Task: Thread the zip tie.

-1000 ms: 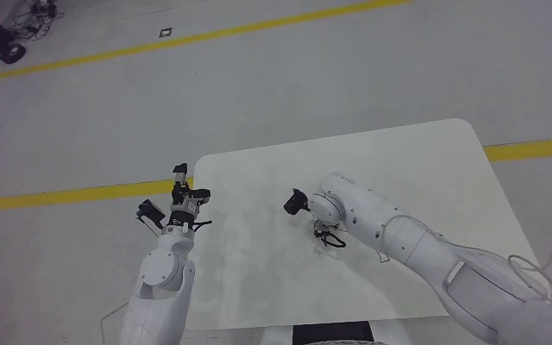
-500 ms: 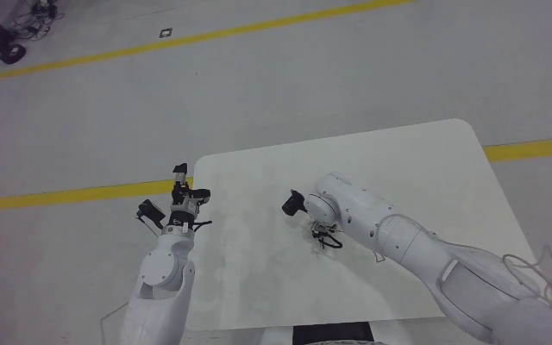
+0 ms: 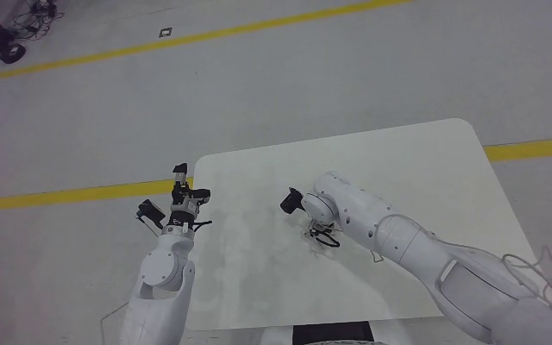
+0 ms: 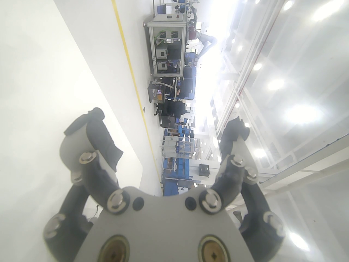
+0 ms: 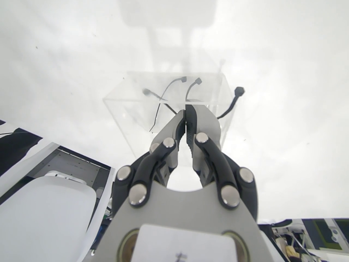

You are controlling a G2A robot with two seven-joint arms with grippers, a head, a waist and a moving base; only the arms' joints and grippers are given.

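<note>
My right gripper (image 5: 185,112) is shut on a black zip tie (image 5: 238,91), whose head end curves out to one side of the fingertips. Just beyond the fingertips stands a clear plastic box (image 5: 120,110) on the white table (image 5: 272,55). Thin black strands show through its walls; I cannot tell whether they are reflections. In the top view the right gripper (image 3: 320,231) is near the table's middle, with the zip tie (image 3: 326,240) looping under it. My left gripper (image 3: 177,183) is held at the table's left edge, open and holding nothing, its fingers (image 4: 92,129) spread wide.
The white table (image 3: 414,164) has rounded corners and stands on a grey floor with yellow lines (image 3: 78,195). Racks and equipment (image 4: 167,47) stand far off in the room in the left wrist view.
The right arm has shifted slightly to the left over the table with the zip tie in its grip. The left arm has not moved.
</note>
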